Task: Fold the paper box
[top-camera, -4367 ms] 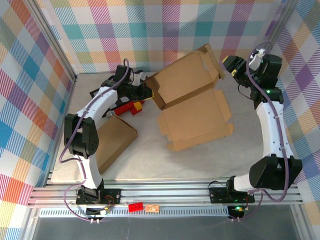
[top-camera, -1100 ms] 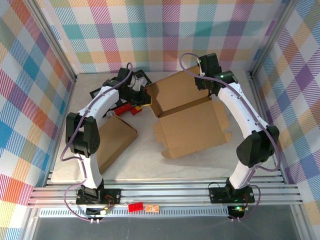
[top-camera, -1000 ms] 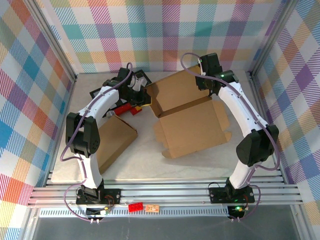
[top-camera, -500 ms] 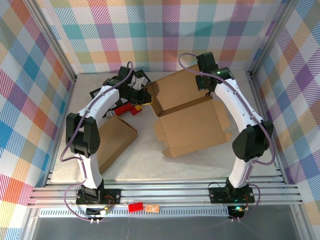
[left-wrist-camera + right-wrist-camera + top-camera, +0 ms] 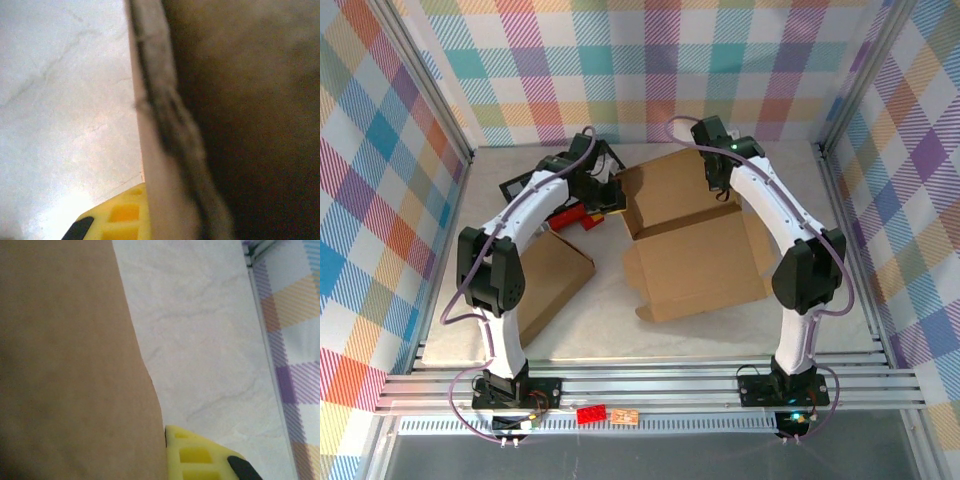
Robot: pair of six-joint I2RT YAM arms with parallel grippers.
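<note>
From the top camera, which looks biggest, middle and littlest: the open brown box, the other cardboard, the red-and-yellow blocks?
Biggest: open brown box, by a lot.
Middle: other cardboard, partly under the left arm.
Littlest: red-and-yellow blocks, also partly hidden by that arm.

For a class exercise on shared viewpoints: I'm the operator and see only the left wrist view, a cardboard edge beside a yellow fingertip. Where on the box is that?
Observer: From above, the left tool is shut at the far left corner of the paper box.
Operator: And the other arm?
Observer: The right tool is shut on the box's far panel, towards its right side.
Operator: Anything else nearby?
Observer: A second cardboard piece lies beside the left arm, apart from the box.
</note>
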